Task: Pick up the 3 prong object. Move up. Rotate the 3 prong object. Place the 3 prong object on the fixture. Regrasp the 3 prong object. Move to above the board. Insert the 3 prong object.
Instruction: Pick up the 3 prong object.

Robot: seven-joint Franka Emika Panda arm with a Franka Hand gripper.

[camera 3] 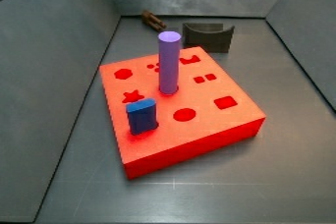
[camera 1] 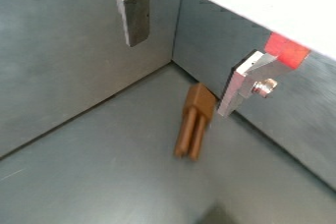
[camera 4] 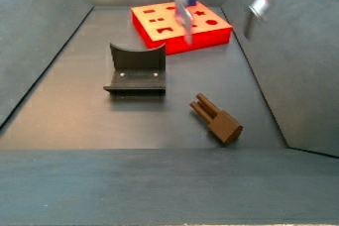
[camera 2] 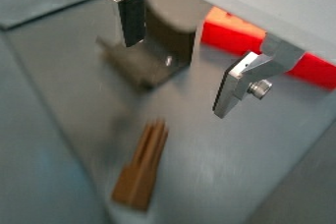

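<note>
hand: two flat silver finger plates with dark pads point(camera 1: 188, 56), spread wide apart, nothing between them; hovers above the floor, well clear of the piece, seen in both wrist views point(camera 2: 182, 59)
step: looks like the very first one, pick up – piece not yet grasped, hand not yet down on it
3 prong object: small brown stubby piece with parallel prongs point(camera 1: 196, 121), lying flat on the grey floor near the wall corner; blurred in a wrist view point(camera 2: 140, 165); in a side view it sits just in front of the fixture, prongs pointing roughly toward it point(camera 4: 216, 117); plainly visible behind the board in a side view point(camera 3: 152, 20)
look: solid block end plus slim prongs with slots between them, exact prong count hard to tell from the blur
fixture: dark grey-black blocky stand with curved notch on top point(camera 4: 134, 69), empty, off to one side
board: large flat red square block with cut-out holes point(camera 3: 210, 125), well apart from the piece
next move: judged – centre the hand over the piece, line the fingers across its narrow width, descend, close
</note>
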